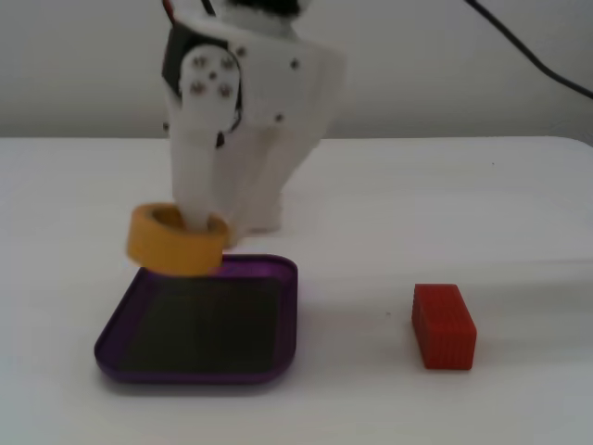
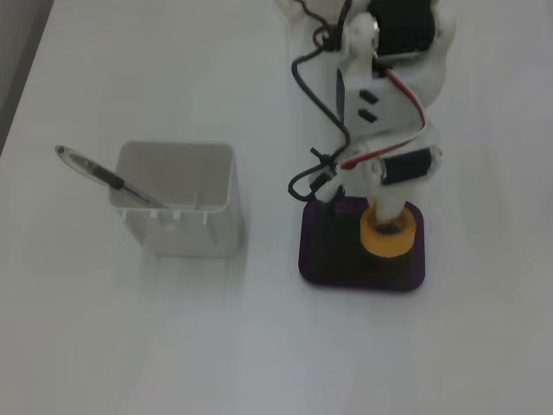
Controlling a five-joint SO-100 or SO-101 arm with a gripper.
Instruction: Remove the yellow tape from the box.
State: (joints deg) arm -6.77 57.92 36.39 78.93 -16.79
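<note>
The yellow tape point(image 1: 176, 243) is a thick orange-yellow roll, held tilted just above the back left corner of the box in a fixed view. The box point(image 1: 199, 375) is a shallow purple tray with a dark bottom. My gripper point(image 1: 199, 222) comes down from above, with one white finger inside the roll's hollow centre, and is shut on the roll's wall. In the other fixed view, looking down, the tape point(image 2: 373, 240) hangs over the right part of the box point(image 2: 333, 251), under the gripper point(image 2: 389, 226).
A red ribbed block point(image 1: 444, 325) lies on the white table to the right of the box. A tall white container point(image 2: 181, 203) with a pen point(image 2: 99, 173) in it stands to the left of the box. A black cable point(image 1: 528, 46) runs across the top right.
</note>
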